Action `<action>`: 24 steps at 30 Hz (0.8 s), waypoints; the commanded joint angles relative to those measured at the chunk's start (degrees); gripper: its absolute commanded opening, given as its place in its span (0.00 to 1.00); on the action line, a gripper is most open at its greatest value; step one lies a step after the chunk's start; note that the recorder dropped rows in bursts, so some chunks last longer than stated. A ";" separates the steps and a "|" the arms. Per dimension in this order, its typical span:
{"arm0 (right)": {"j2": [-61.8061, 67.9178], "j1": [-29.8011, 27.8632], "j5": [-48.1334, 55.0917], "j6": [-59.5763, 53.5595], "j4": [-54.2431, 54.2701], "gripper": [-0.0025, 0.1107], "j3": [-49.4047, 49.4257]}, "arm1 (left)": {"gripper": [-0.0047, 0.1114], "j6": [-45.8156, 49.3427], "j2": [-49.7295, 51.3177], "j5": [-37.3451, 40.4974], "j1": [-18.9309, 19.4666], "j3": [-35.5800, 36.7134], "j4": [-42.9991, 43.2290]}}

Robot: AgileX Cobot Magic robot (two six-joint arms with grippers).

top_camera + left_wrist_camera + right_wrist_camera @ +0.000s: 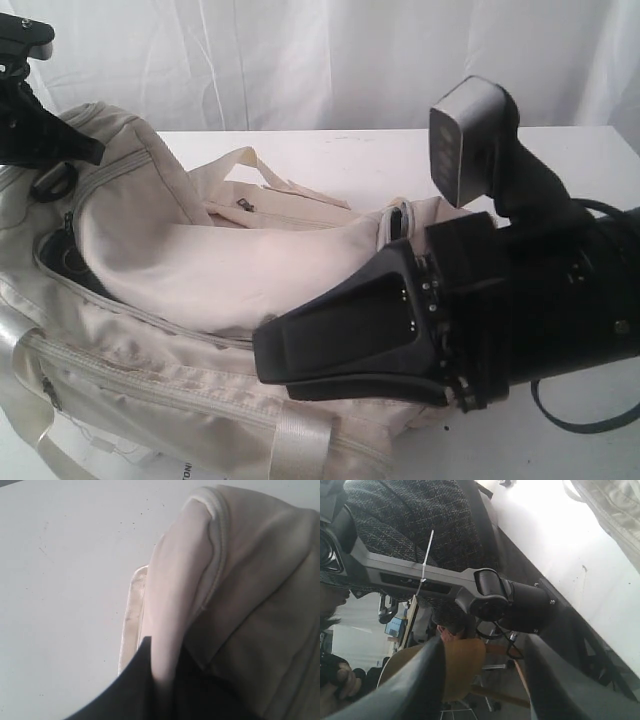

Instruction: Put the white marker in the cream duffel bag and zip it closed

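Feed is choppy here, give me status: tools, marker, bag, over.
Left tool pinching cream duffel bag fabric. Right tool open, empty. White marker not in view; bag unzipped. Right arm blocks part of exterior view.

Matt cloth cream duffel bag (200, 262), smooth tabletop (352, 158)

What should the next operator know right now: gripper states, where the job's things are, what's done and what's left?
The left gripper is shut on a fold of the large soft cream fabric duffel bag, holding it up at one end.
The right gripper is open and empty, low beside the bag.
The bag lies on the white table. Its top gapes, with dark lining showing.
The slim white marker shows in no view, so I cannot tell whether it is inside.
Done: nothing confirmed.
Left: verify the marker is in, then zip the bag closed.
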 commanded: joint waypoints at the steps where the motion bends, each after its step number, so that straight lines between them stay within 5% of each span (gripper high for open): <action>1: -0.47 0.20 -1.84 0.18 0.25 0.46 0.99 | 0.04 -0.71 -0.34 -1.20 0.23 -0.23 0.30; 24: -0.47 0.20 -22.46 4.52 -4.37 0.49 4.92 | 0.04 -0.71 -0.22 -1.20 0.23 -0.23 -0.16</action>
